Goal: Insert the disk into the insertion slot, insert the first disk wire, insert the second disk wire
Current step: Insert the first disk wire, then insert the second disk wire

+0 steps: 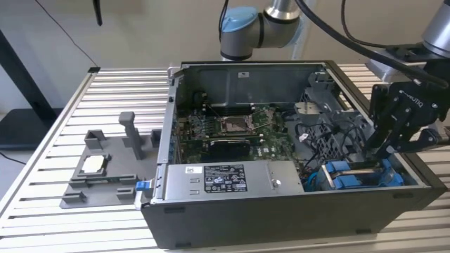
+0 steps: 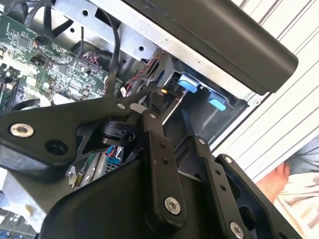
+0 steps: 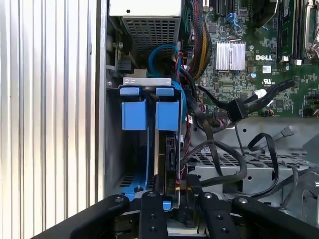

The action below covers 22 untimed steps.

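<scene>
**One disk [image 1: 360, 178] down in the case, my end effector [image 1: 380, 150] just above it**

Exterior view: the disk stands on edge inside the lower right corner of the open computer case [image 1: 295, 224], with its blue carrier tabs uppermost. My end effector is partly spread and not pinching anything. A white printed label [image 1: 214, 178] sits on the power supply box [image 1: 274, 179]. My end effector's body carries white lettering. I leave both unread.

Second wrist view: two blue tabs of the disk [image 2: 188, 82] show against the case wall, just beyond my end effector [image 2: 167, 107].

First wrist view: the disk [image 3: 167, 117] sits in the insertion slot [image 3: 113, 149]. Black cables [image 3: 224, 164] loop just beside it, and my end effector [image 3: 182, 201] is at its near end. The motherboard [image 3: 264, 74] bears white print.

I judge the disk dense, rigid and sensitive to knocks, with smooth metal faces that would slip. The blue plastic frame should flex a little. I would take it by the end tabs or the frame's long edges, and stay off the connector edge.
</scene>
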Tool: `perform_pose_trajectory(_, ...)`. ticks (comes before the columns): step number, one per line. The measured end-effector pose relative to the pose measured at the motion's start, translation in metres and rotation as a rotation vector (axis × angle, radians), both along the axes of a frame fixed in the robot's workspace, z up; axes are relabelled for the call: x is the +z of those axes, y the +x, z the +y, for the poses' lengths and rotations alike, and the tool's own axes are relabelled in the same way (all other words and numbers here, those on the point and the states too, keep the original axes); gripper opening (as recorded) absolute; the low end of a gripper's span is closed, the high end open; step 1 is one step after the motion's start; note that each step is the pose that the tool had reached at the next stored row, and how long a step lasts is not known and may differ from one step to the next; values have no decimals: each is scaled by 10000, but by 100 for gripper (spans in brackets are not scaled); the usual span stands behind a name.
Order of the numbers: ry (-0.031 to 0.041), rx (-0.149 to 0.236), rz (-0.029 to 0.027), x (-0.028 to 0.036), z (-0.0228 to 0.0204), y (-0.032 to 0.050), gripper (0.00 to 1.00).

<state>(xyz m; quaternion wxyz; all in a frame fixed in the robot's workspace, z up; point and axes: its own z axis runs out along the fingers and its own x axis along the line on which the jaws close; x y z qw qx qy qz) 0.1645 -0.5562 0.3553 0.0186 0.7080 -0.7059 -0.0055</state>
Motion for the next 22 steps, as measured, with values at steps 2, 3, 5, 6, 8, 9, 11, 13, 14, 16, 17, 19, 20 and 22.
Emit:
perform_pose_trajectory(2, 0, 0, -14, 41, 0, -4, 33)
perform_pose_trajectory(3, -1, 1, -20, 53, 0, -6, 33)
perform_pose_trajectory(5, 2, 0, -32, 66, 2, -9, 33)
perform_pose_trajectory(6, 3, 0, -41, 71, 5, -11, 33)
perform_pose_trajectory(8, 1, 0, -60, 83, 16, -13, 33)
perform_pose_trajectory(9, 0, 0, -70, 87, 23, -14, 33)
perform_pose_trajectory(11, 1, 0, -84, 91, 45, -16, 33)
perform_pose_trajectory(13, 0, 0, -93, 93, 74, -17, 33)
perform_pose_trajectory(14, 0, 0, -96, 94, 92, -17, 33)
perform_pose_trajectory(16, 0, -1, -101, 95, 129, -19, 33)
perform_pose_trajectory(17, 0, -1, -103, 97, 148, -19, 33)
perform_pose_trajectory(19, 0, 0, -108, 105, 176, -20, 33)
perform_pose_trajectory(20, -2, 0, -112, 122, 184, -20, 33)
perform_pose_trajectory(22, 0, 1, -126, 159, 198, -20, 33)
